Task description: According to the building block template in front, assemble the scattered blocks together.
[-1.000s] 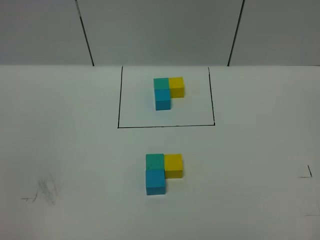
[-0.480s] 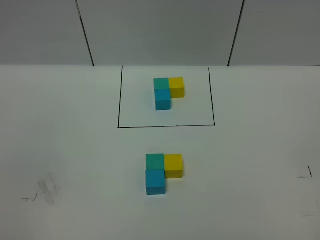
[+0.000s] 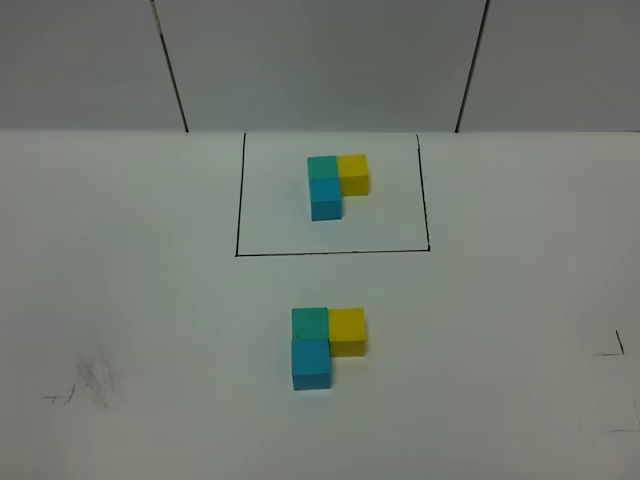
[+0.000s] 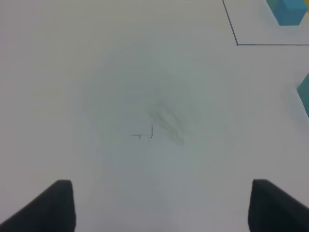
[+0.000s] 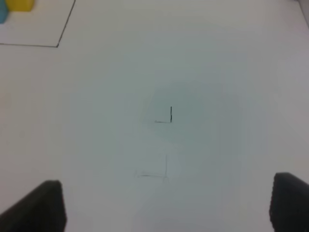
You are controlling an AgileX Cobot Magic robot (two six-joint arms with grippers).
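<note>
My left gripper [image 4: 159,205] and right gripper [image 5: 166,205] stand open, empty; any stray sweep could knock the scattered blocks [image 3: 325,345] out of their L

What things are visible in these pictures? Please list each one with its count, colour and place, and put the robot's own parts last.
building block template: 1 trio, teal-green, yellow and sky-blue, joined in an L inside the black frame, far middle of the table.
black frame: 1, thin drawn rectangle around the template.
scattered blocks: 3, teal-green, yellow and sky-blue, touching in the same L, near middle, outside the frame.
table: 1, white, with faint pen marks at the near left and near right.
back wall: grey panels with dark seams, behind the table.
left gripper: 1, dark fingers, open over the left pen mark.
right gripper: 1, dark fingers, open over the right pen marks.
</note>
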